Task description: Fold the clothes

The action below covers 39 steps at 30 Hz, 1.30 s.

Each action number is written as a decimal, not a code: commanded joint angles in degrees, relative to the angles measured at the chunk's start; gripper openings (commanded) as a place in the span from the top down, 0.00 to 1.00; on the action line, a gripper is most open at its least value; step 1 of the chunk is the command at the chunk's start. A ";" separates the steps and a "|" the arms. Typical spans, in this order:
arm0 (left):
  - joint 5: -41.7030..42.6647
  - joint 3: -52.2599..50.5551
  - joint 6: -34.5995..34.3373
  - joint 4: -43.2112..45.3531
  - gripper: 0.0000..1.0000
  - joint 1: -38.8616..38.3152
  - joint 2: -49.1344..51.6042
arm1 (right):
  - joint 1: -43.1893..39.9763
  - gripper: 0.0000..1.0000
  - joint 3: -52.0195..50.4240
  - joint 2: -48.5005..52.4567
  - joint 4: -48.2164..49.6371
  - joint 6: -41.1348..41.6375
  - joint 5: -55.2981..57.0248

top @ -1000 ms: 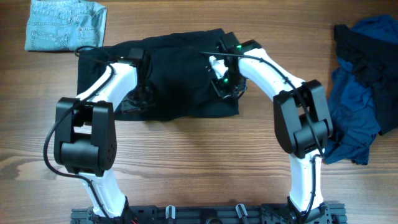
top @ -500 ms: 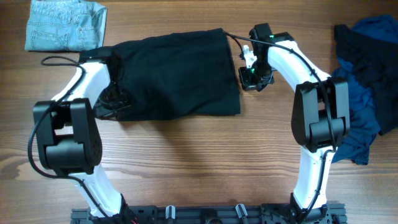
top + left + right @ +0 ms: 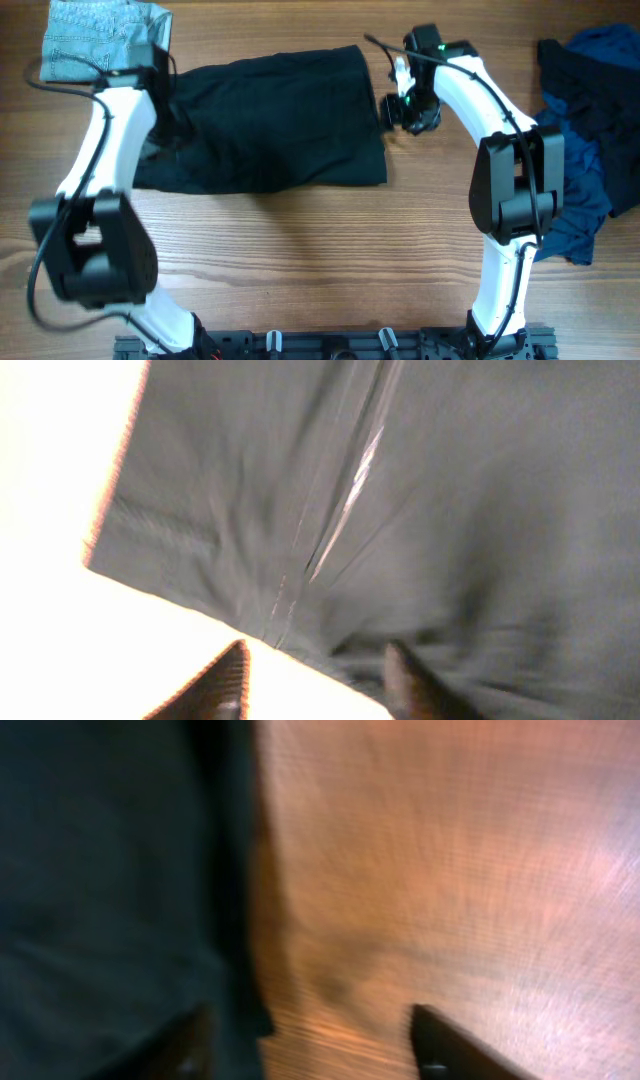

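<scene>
Left claw [image 3: 315, 678] and right claw [image 3: 305, 1040] hung open, empty; we judged the black garment [image 3: 270, 120] needed even corner grips.

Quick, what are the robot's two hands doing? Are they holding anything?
Left gripper: open, empty, over the black garment.
Right gripper: open, empty, at the garment's edge.

A wooden table [image 3: 300, 260] fills the overhead view edge to edge, mid-brown, its grain running left to right, with darker streaks by the near left corner. A black rail [image 3: 330, 343] lies along the near edge. Light is soft and even, shadows faint. The left wrist view shows the wood washed pale; the right, orange-brown and blurred.
</scene>
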 commanded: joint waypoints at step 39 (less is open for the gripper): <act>5.68 4.46 3.85 3.17 0.00 15.80 2.47 | 0.83 0.11 6.10 7.85 5.29 -8.74 -7.85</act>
